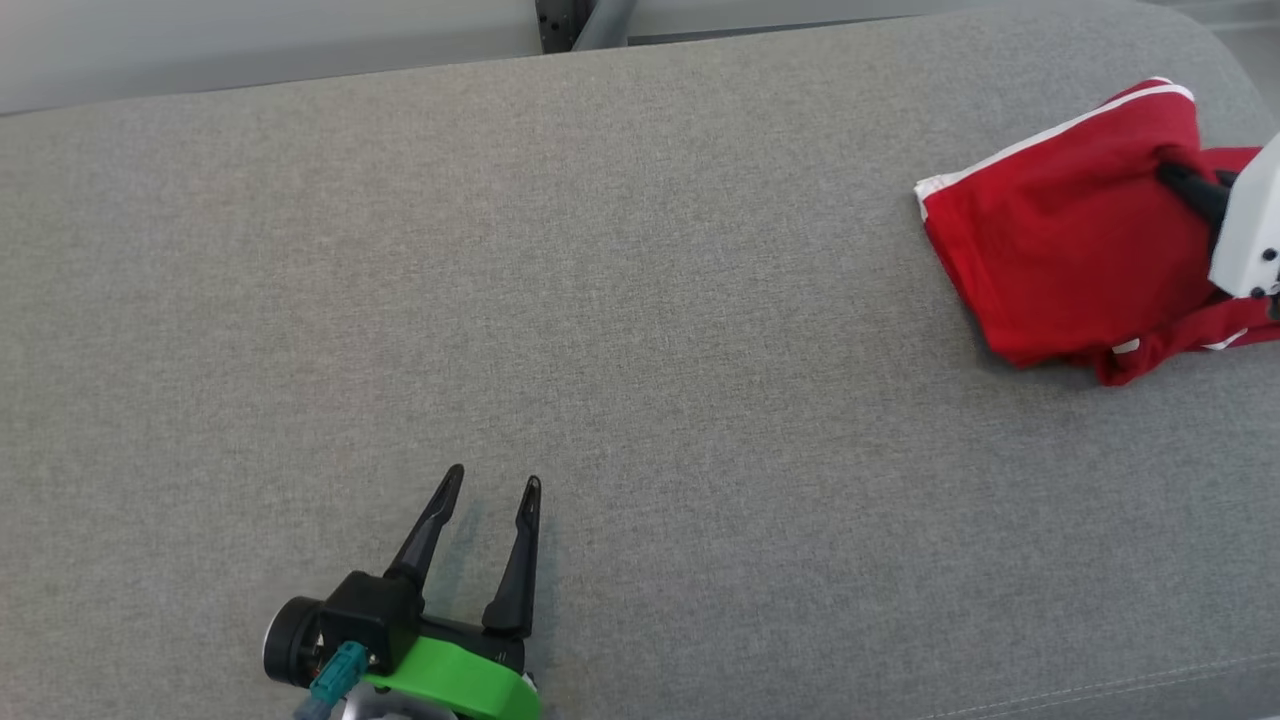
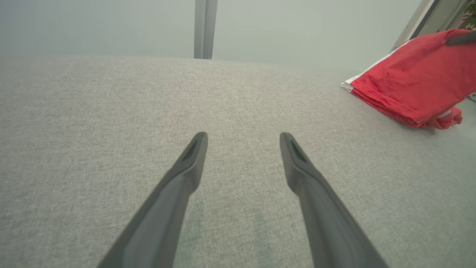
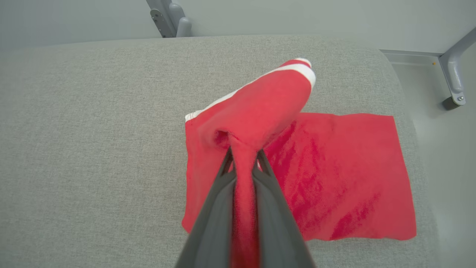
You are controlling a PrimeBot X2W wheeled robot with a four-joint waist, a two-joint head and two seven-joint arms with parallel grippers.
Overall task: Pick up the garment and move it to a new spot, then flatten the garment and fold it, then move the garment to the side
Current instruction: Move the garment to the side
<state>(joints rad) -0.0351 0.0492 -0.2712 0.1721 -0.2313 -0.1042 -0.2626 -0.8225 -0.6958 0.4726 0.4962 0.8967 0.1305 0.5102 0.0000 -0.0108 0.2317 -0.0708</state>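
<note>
Red garment (image 3: 334, 175) half-hides right end effector (image 3: 243, 154) tips gripping it; left end effector (image 1: 494, 478) wide.

The counter (image 1: 600, 300) gives free passage from 9 o'clock through the centre to 5, all round the left tool (image 1: 494, 477) at 7. One obstacle lies on it: the garment (image 1: 1050, 250) at 2 o'clock, raised where the right tool (image 1: 1190, 185) pinches it. A post (image 1: 590, 20) stands beyond the far edge at 12.

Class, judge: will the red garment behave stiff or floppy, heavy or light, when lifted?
Probably floppy: the red garment bunches where the right tool pinches it. Likely light: one pinch raises a fold. The rest may drag, lying on the grey surface.
</note>
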